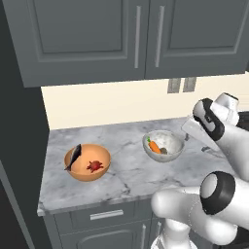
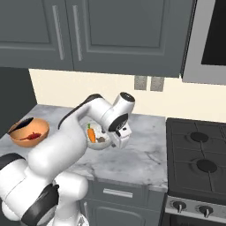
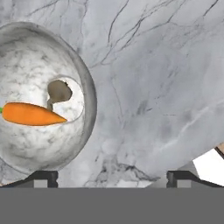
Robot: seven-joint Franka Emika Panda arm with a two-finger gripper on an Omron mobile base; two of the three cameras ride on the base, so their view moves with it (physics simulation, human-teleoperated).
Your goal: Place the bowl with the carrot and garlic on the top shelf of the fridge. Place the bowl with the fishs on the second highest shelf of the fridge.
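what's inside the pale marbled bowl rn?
Inside the pale marbled bowl: an orange carrot lying across it and a small brownish garlic lump just beside it. The bowl floor directly beneath the carrot is covered.

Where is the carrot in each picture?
Left base view: carrot right of centre, inside the marbled bowl.
Right base view: left of centre, just behind the arm.
Hand view: far left, beside the garlic.
Shared landmark: the marbled bowl.
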